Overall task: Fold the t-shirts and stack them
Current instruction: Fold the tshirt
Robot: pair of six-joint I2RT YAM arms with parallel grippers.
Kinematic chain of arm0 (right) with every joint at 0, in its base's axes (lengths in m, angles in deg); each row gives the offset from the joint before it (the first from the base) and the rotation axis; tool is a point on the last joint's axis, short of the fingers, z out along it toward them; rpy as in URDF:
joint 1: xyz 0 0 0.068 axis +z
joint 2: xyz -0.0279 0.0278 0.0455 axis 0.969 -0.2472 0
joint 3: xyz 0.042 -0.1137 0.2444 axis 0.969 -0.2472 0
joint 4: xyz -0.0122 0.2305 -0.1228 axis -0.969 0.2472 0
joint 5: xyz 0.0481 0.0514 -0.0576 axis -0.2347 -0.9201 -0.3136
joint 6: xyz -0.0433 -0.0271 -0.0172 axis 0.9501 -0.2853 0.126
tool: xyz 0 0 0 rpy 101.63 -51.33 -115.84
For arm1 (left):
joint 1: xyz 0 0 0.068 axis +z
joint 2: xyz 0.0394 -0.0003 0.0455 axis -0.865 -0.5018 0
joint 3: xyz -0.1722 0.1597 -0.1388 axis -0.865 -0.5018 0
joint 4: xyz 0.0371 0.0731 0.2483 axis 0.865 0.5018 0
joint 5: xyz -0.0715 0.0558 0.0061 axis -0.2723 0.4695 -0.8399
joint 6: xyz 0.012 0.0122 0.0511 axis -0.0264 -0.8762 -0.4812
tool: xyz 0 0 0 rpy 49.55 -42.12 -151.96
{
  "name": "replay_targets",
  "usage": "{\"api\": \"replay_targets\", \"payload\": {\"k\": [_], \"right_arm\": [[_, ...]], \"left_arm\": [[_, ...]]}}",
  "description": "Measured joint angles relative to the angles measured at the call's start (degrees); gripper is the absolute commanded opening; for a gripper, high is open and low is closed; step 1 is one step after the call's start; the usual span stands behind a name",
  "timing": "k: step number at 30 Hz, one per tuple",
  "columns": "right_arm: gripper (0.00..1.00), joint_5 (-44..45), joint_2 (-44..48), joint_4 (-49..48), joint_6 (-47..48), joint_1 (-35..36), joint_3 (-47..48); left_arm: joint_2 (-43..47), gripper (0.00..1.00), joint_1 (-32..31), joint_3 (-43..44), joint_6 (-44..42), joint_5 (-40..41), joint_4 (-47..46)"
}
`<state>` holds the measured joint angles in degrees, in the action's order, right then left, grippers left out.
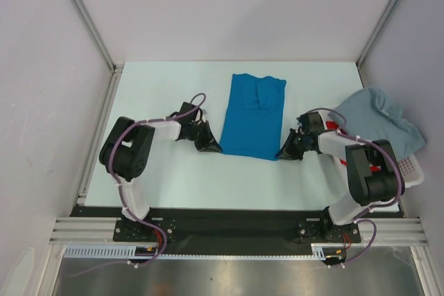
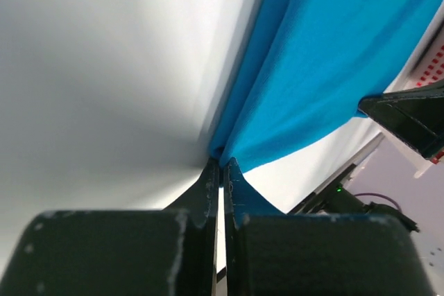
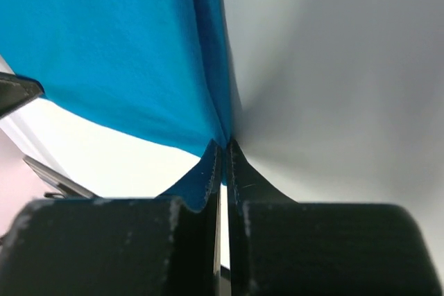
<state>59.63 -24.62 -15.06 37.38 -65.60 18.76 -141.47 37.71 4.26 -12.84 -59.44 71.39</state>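
The bright blue t-shirt (image 1: 252, 114) lies folded into a long strip on the white table, collar end far. My left gripper (image 1: 214, 148) is shut on its near left corner; the left wrist view shows the cloth (image 2: 326, 60) pinched at the fingertips (image 2: 220, 166). My right gripper (image 1: 283, 154) is shut on its near right corner, with the cloth (image 3: 118, 53) pinched at the tips (image 3: 223, 145). The pale grey-blue t-shirt (image 1: 380, 117) lies heaped over the basket at the right. The red t-shirt is partly visible in the basket.
A white slatted basket (image 1: 411, 170) stands at the right edge under the grey-blue shirt. The table (image 1: 159, 88) is bounded by metal frame rails and grey walls at the left, back and right.
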Motion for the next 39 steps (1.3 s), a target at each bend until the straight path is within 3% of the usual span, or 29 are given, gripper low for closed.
{"api": "replay_targets", "payload": {"k": [10, 15, 23, 30, 39], "right_arm": [[0.00, 0.9, 19.5, 7.9, -0.1, 1.5, -13.2], [0.00, 3.0, 31.9, 14.9, -2.8, 6.6, -15.3], [0.00, 4.7, 39.0, 20.1, -6.7, 7.7, -16.5], [0.00, 5.7, 31.8, 20.5, -6.4, 6.7, -13.0], [0.00, 3.8, 14.8, 18.1, -0.9, 0.2, 5.4]], "left_arm": [[15.4, 0.00, -11.0, -16.6, 4.0, 7.6, -1.5], [23.1, 0.00, -16.1, -24.0, 8.0, 10.3, -1.3], [28.4, 0.00, -18.6, -25.2, 10.6, 12.4, 2.4], [23.0, 0.00, -17.4, -12.4, 6.6, 13.7, 10.3], [14.0, 0.00, -8.7, 3.9, 0.6, 12.9, 15.1]]}}
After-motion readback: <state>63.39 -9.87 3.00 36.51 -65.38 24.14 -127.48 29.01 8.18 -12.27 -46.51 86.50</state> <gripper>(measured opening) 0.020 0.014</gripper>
